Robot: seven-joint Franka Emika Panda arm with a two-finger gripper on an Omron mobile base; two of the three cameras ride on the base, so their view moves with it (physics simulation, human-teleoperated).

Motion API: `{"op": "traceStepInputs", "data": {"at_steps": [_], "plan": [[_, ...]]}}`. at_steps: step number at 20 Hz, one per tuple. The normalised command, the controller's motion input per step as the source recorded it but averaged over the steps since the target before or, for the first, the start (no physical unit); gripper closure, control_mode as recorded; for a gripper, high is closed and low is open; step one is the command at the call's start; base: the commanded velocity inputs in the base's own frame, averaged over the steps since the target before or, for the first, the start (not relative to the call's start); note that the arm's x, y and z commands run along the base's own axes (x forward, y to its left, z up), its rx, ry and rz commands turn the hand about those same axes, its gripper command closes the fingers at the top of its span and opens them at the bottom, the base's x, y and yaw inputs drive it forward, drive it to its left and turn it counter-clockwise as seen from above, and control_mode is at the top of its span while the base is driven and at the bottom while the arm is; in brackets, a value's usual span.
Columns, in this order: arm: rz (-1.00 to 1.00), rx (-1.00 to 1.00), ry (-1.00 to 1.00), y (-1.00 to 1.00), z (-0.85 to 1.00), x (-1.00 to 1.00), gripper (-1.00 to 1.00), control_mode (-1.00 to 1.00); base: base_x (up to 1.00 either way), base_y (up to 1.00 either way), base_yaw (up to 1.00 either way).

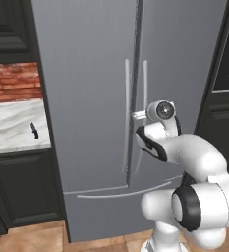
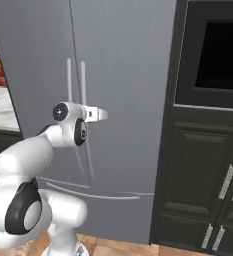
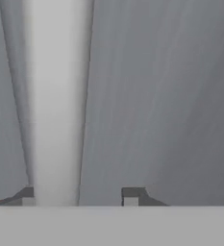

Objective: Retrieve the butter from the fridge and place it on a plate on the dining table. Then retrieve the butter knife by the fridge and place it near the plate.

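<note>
With our open end effector (image 3: 80, 196) straddling a handle (image 3: 58, 96) of the slightly open fridge (image 1: 86, 98) mid-frame, we judge door-opening underway: next, close and pull.

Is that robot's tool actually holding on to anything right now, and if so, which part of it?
Nothing is held yet. The tool is open at the slightly open fridge, its fingertips straddling one long door handle without visibly clamping it.

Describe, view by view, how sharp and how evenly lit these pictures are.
Left base view: soft, even light, the fridge smooth grey, the butter knife a small dark smudge. Right base view: similar flat light, no hard shadows. Hand view: blurred close-up, a pale handle between the gripper tips.
</note>
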Motion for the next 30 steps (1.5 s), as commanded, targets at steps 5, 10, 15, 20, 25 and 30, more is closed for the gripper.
{"op": "traceStepInputs", "data": {"at_steps": [5,10,15,20,25,30], "plan": [[-0.22,0.2,0.0,-0.7,0.27,-1.0,1.0,-1.0,0.0,0.0,0.0],[-0.21,0.21,0.0,-0.81,0.31,-1.0,1.0,-1.0,0.0,0.0,0.0],[-0.04,0.16,-0.02,-0.36,0.23,-0.98,-1.0,-1.0,0.0,0.0,0.0],[0.07,-0.06,0.09,0.85,0.21,-0.56,-1.0,-1.0,0.0,0.0,0.0],[0.17,-0.03,0.16,0.75,0.32,-0.12,-1.0,-1.0,0.0,0.0,0.0],[0.06,-0.01,0.12,0.23,-0.01,0.06,-1.0,-1.0,0.0,0.0,0.0]]}}
